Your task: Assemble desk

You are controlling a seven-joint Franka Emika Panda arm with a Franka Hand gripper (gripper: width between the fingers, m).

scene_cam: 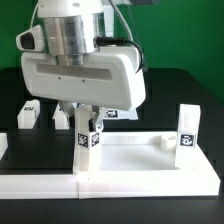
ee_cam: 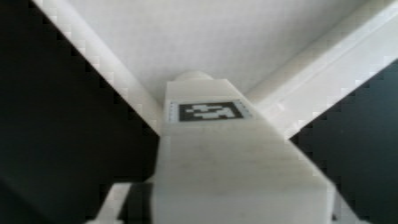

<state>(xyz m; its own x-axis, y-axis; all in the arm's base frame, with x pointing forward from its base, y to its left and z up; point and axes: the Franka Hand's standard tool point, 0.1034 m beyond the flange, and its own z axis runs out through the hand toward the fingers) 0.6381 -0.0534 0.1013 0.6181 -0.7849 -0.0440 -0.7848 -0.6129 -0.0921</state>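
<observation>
My gripper (scene_cam: pixel 88 120) is shut on a short square white leg (scene_cam: pixel 88 140) with a black-and-white tag. It holds the leg upright over the corner of the white desk top (scene_cam: pixel 140 160) at the exterior view's left. In the wrist view the held leg (ee_cam: pixel 222 150) fills the middle between my fingers (ee_cam: pixel 116 200), its tag facing the camera. The top's raised rim (ee_cam: pixel 98 50) meets in a corner just past the leg's end. I cannot tell whether the leg touches the top. Another leg (scene_cam: pixel 187 128) stands upright on the top's corner at the exterior view's right.
Two loose white legs (scene_cam: pixel 28 115) (scene_cam: pixel 60 118) lie on the black table behind at the exterior view's left; another white part (scene_cam: pixel 110 113) shows behind the gripper. A low white border strip (scene_cam: pixel 35 165) lies beside the desk top.
</observation>
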